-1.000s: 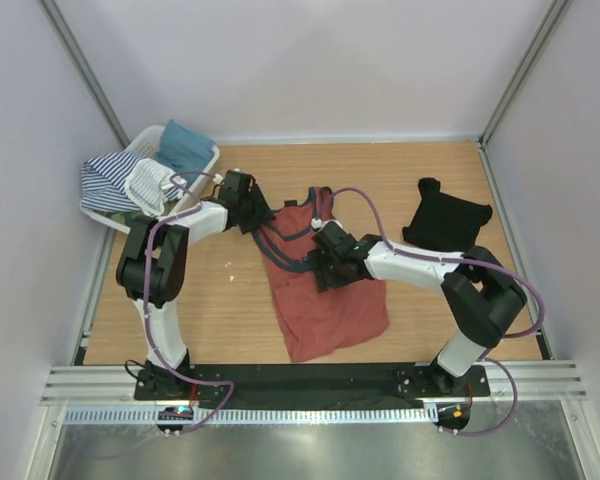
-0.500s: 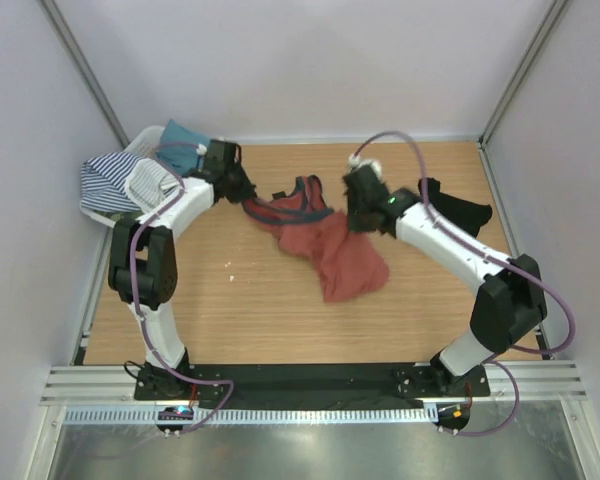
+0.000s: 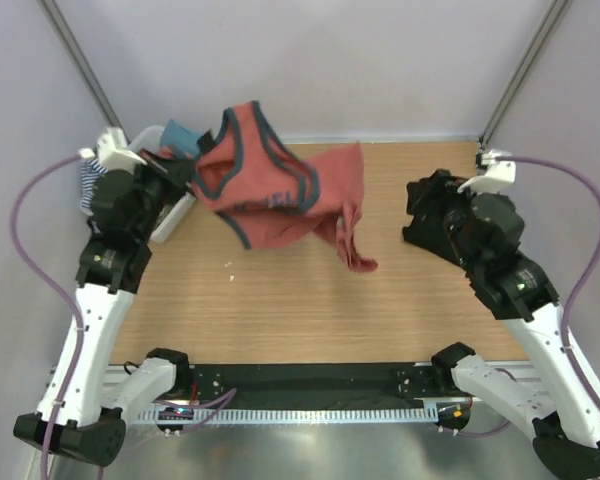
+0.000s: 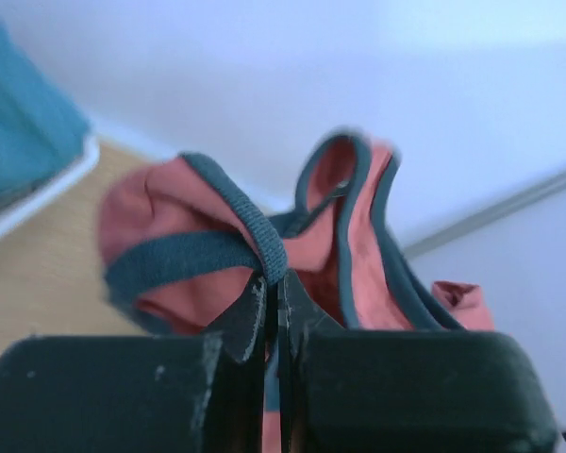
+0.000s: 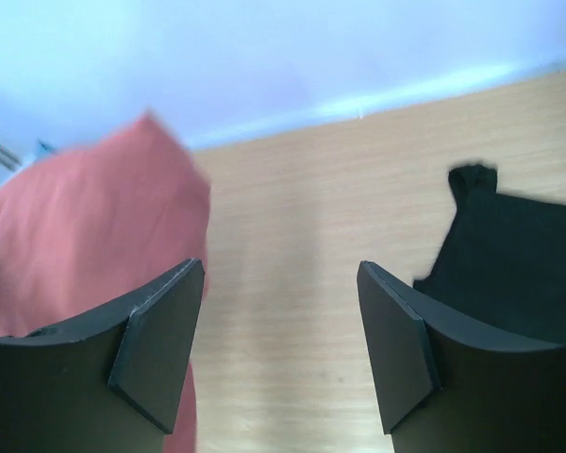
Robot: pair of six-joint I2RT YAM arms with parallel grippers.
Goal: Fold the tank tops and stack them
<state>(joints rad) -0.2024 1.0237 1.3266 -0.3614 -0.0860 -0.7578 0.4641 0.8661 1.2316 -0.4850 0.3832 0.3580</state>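
The right gripper (image 5: 278, 276) has let go, fingers wide; the red top (image 3: 280, 195), apparently mid-swing, hangs unfolded from the left gripper (image 4: 274, 294), pinched on its strap.

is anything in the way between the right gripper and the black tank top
Nothing visible. The open right gripper faces bare table, with the black tank top just ahead to its right. The rust-red tank top hangs off to its left, clamped in the left gripper.
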